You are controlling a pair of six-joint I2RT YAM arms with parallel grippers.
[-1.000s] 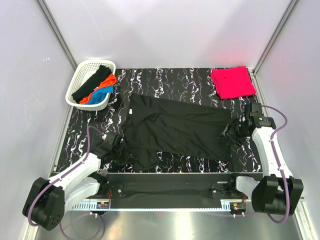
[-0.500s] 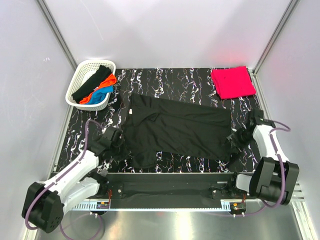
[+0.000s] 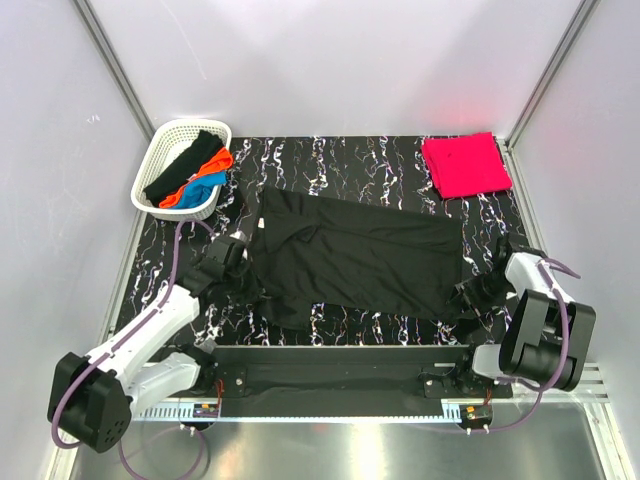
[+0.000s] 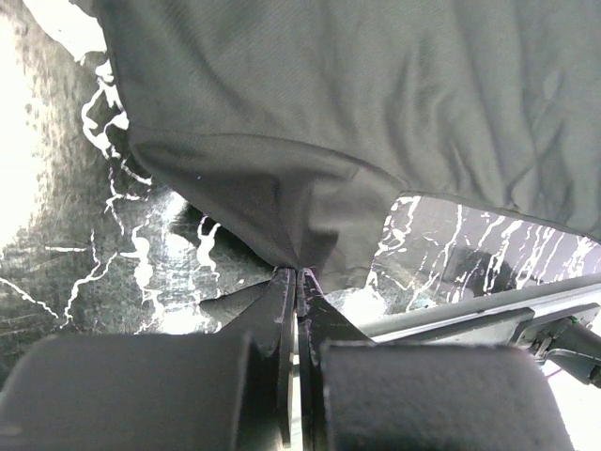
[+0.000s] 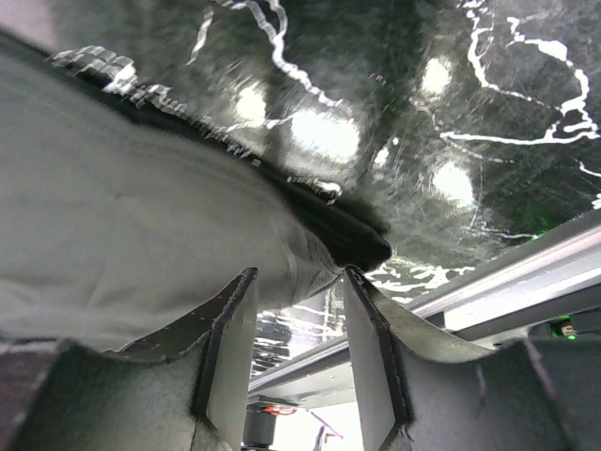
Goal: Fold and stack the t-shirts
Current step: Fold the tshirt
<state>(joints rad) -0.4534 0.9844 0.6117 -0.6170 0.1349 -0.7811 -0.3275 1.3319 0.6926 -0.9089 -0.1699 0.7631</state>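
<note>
Nearest the arms' bases, the left wrist view shows what the overhead view cannot: the left claw (image 4: 297,282) is pressed narrow, its two fingers meeting on a small pinch of dark cloth from the near left corner of the large black t-shirt (image 3: 360,255), which rises from it in a peak. The right wrist view shows the right claw (image 5: 296,301) standing parted, a clear gap between its fingers and the shirt's folded hem lying just at its mouth; whether the cloth touches the fingers I cannot tell. From above, both claws sit low at opposite near corners of this shirt, which lies spread and creased across the middle of the black, white-veined table (image 3: 400,165). A small white speck at its collar end is too small to read. Further back, at the far left, a white lattice basket (image 3: 160,150) holds a black shirt (image 3: 185,165), an orange shirt (image 3: 208,170) and a blue shirt (image 3: 207,185) bundled together. At the far right corner a pinkish-red t-shirt (image 3: 466,165) lies folded flat, well apart from the rest.
</note>
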